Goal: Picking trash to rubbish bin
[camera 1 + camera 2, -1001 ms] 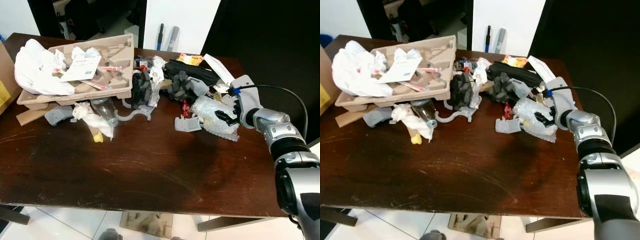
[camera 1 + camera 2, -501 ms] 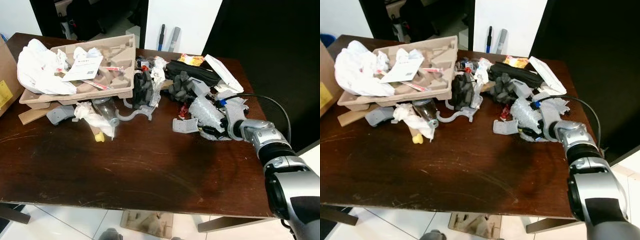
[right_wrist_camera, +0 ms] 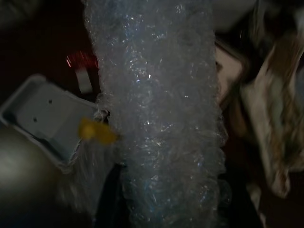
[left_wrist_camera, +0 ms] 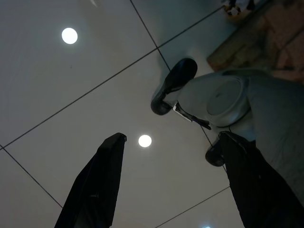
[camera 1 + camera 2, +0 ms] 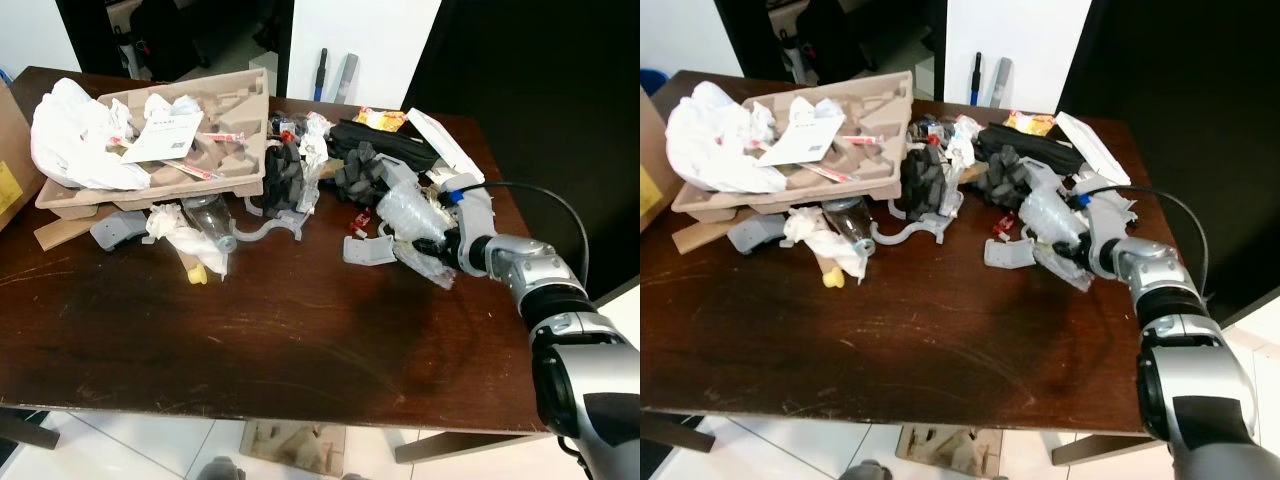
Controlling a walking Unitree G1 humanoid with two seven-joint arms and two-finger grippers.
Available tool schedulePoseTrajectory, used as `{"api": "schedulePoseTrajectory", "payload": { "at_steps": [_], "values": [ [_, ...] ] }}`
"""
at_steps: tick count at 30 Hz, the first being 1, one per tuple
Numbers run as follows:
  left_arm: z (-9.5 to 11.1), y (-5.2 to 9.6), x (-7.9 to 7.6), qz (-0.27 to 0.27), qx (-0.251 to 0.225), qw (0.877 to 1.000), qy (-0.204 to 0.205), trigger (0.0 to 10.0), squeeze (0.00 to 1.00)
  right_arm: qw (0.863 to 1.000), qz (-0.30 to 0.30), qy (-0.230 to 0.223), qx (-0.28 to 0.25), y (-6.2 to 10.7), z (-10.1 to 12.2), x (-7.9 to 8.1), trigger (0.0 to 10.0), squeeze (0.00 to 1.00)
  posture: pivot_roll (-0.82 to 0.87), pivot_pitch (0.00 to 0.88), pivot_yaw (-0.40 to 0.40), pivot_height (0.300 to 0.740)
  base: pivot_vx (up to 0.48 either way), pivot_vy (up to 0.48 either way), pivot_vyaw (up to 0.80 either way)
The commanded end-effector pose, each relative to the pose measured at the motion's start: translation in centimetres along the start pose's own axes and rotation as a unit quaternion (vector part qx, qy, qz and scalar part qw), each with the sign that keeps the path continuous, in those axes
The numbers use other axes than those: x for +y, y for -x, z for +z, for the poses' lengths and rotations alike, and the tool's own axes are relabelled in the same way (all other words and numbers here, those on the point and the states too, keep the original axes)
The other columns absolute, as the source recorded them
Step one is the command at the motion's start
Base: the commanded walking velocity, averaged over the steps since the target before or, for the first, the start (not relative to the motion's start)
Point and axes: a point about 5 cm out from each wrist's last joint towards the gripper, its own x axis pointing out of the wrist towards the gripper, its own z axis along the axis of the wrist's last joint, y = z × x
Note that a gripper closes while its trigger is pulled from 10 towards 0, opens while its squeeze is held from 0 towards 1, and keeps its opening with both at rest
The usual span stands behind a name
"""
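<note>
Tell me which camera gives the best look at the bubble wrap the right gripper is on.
The right wrist view: the bubble wrap runs between the right gripper's fingers, its bubbles plain to see. The left and right eye views show it as a small crumpled clear bundle on the table, among the clutter. The left wrist view faces floor tiles instead.

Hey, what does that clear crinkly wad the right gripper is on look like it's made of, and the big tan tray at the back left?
The wad at the right gripper looks like clear bubble wrap: translucent plastic film, glossy, with small raised cells. The tan tray looks like moulded paper pulp: matte, fibrous beige, with pressed ribs and recesses.
</note>
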Motion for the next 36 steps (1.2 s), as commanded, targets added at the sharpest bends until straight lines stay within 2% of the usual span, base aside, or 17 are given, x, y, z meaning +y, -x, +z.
{"api": "schedulePoseTrajectory", "payload": {
  "at_steps": [1, 6, 9, 12, 14, 18, 20, 22, 23, 24, 26, 31, 32, 33, 34, 35, 36],
  "values": [
    [0.1, 0.5, 1.6, 0.033, -0.007, 0.999, 0.018, 10.0, 0.00, 0.999, 0.017, -0.025, -0.042, 0.7, 0.6, -0.5, 0.0, 0.00, 0.25, 0.148, -0.090, 0.740, 0.000, 0.000, 0.00],
    [1.7, 1.0, 3.9, 0.101, -0.055, 0.992, 0.055, 10.0, 0.00, 0.993, 0.046, -0.038, -0.103, 1.2, 1.9, -0.5, 0.0, 0.00, 0.25, 0.145, -0.090, 0.740, 0.000, 0.000, 0.00],
    [3.2, 2.3, 7.0, 0.186, -0.101, 0.973, 0.094, 10.0, 0.00, 0.983, 0.058, -0.056, -0.163, 1.6, 3.1, -0.6, 0.0, 0.00, 0.26, 0.145, -0.092, 0.740, 0.000, 0.000, 0.00],
    [3.9, 3.1, 8.7, 0.227, -0.123, 0.960, 0.105, 10.0, 0.00, 0.978, 0.052, -0.067, -0.192, 1.8, 3.8, -0.8, 0.0, 0.00, 0.26, 0.145, -0.092, 0.740, 0.000, 0.000, 0.00],
    [5.6, 4.3, 10.6, 0.269, -0.169, 0.941, 0.118, 10.0, 0.00, 0.967, 0.043, -0.089, -0.235, 2.2, 4.8, -1.2, 0.0, 0.00, 0.27, 0.146, -0.099, 0.740, 0.000, 0.000, 0.00],
    [7.9, 5.5, 12.4, 0.304, -0.224, 0.917, 0.132, 10.0, 0.00, 0.954, 0.031, -0.117, -0.275, 2.6, 5.7, -1.7, 0.0, 0.00, 0.28, 0.147, -0.105, 0.740, 0.000, 0.000, 0.00],
    [10.0, 6.6, 13.6, 0.329, -0.264, 0.897, 0.130, 10.0, 0.00, 0.935, 0.007, -0.150, -0.321, 3.1, 6.7, -2.4, 0.0, 0.00, 0.29, 0.146, -0.107, 0.740, 0.000, 0.000, 0.00],
    [10.7, 7.0, 13.9, 0.336, -0.278, 0.890, 0.131, 10.0, 0.00, 0.927, -0.005, -0.164, -0.338, 3.3, 7.0, -2.7, 0.0, 0.00, 0.29, 0.142, -0.106, 0.740, 0.000, 0.000, 0.00],
    [11.8, 6.9, 13.5, 0.329, -0.299, 0.887, 0.124, 10.0, 0.00, 0.900, -0.069, -0.208, -0.377, 4.3, 7.5, -4.2, 0.0, 0.00, 0.30, 0.140, -0.104, 0.740, 0.000, 0.000, 0.00],
    [11.8, 6.9, 13.5, 0.329, -0.299, 0.887, 0.124, 10.0, 0.00, 0.900, -0.069, -0.208, -0.377, 4.3, 7.5, -4.2, 0.0, 0.00, 0.30, 0.140, -0.104, 0.740, 0.000, 0.000, 0.00],
    [11.8, 6.2, 12.7, 0.314, -0.287, 0.898, 0.113, 10.0, 0.00, 0.870, -0.161, -0.241, -0.399, 5.7, 7.4, -6.1, 0.0, 0.00, 0.30, 0.140, -0.104, 0.740, 0.000, 0.000, 0.00],
    [11.5, 6.0, 12.6, 0.310, -0.276, 0.903, 0.113, 10.0, 0.00, 0.860, -0.197, -0.245, -0.401, 6.2, 7.2, -6.7, 0.0, 0.00, 0.30, 0.140, -0.104, 0.740, 0.000, 0.000, 0.00],
    [10.2, 5.0, 11.4, 0.298, -0.254, 0.913, 0.111, 10.0, 0.00, 0.847, -0.327, -0.233, -0.349, 8.2, 4.9, -9.2, 0.0, 0.00, 0.29, 0.131, -0.098, 0.740, 0.000, 0.000, 0.00],
    [10.2, 5.0, 11.4, 0.298, -0.254, 0.913, 0.111, 10.0, 0.00, 0.847, -0.327, -0.233, -0.349, 8.2, 4.9, -9.2, 0.0, 0.00, 0.29, 0.131, -0.098, 0.740, 0.000, 0.000, 0.00],
    [9.2, 4.4, 10.5, 0.287, -0.236, 0.922, 0.106, 10.0, 0.00, 0.843, -0.409, -0.196, -0.288, 9.6, 3.1, -10.5, 2.0, 0.00, 0.29, 0.129, -0.099, 0.740, 0.000, 0.000, 0.00],
    [8.6, 4.0, 10.0, 0.279, -0.224, 0.928, 0.102, 10.0, 0.00, 0.836, -0.461, -0.166, -0.248, 10.6, 1.9, -11.3, 2.0, 0.00, 0.29, 0.129, -0.099, 0.740, 0.000, 0.000, 0.00],
    [8.6, 4.0, 10.0, 0.279, -0.224, 0.928, 0.102, 10.0, 0.00, 0.836, -0.461, -0.166, -0.248, 10.6, 1.9, -11.3, 2.0, 0.00, 0.29, 0.129, -0.099, 0.740, 0.000, 0.000, 0.00]
  ]
}}
